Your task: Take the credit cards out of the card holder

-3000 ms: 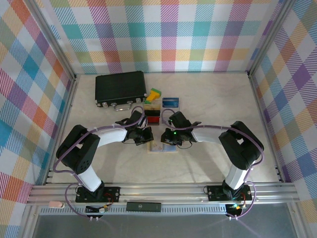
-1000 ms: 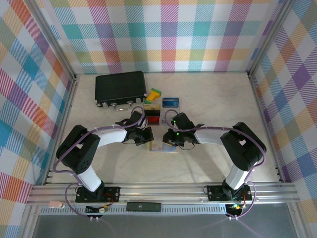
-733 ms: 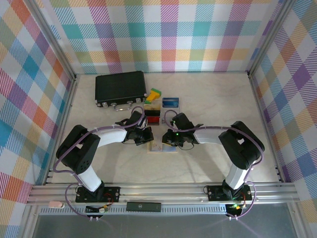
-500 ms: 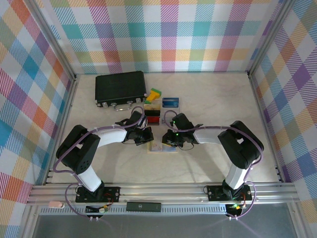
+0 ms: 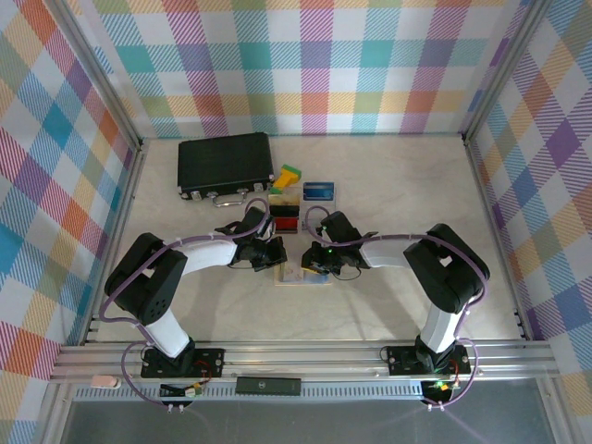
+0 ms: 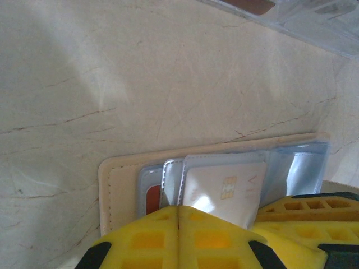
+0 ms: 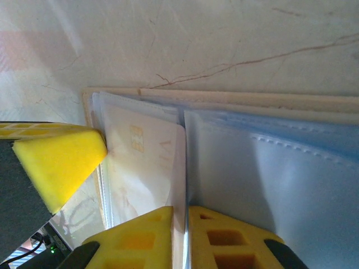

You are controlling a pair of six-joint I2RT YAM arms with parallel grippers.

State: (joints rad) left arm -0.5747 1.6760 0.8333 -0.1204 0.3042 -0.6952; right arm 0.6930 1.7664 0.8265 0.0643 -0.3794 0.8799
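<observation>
The card holder [image 5: 298, 275] lies flat mid-table, cream-edged with translucent blue-grey pockets [image 7: 269, 185]. A whitish credit card [image 6: 224, 190] with a gold chip sticks partly out of a pocket, and a red card [image 6: 152, 199] sits in another. My left gripper [image 6: 179, 208] is shut, its yellow fingertips pressed together on the holder's near side. My right gripper [image 7: 180, 208] is closing on the edge of the whitish card [image 7: 146, 162]. In the top view the left gripper [image 5: 275, 255] and the right gripper [image 5: 314, 263] meet over the holder. Blue [image 5: 318, 191], tan [image 5: 284, 197], black [image 5: 287, 211] and red [image 5: 288, 224] cards lie behind it.
A large black case [image 5: 225, 163] with metal clasps stands at the back left. A green and yellow block [image 5: 289, 176] lies beside it. Checkered walls enclose the marble-look table [image 5: 398, 176]. The left gripper's yellow finger [image 7: 56, 162] shows in the right wrist view.
The right gripper has closed a little more on the whitish card and edged slightly left. The left arm has stayed still.
</observation>
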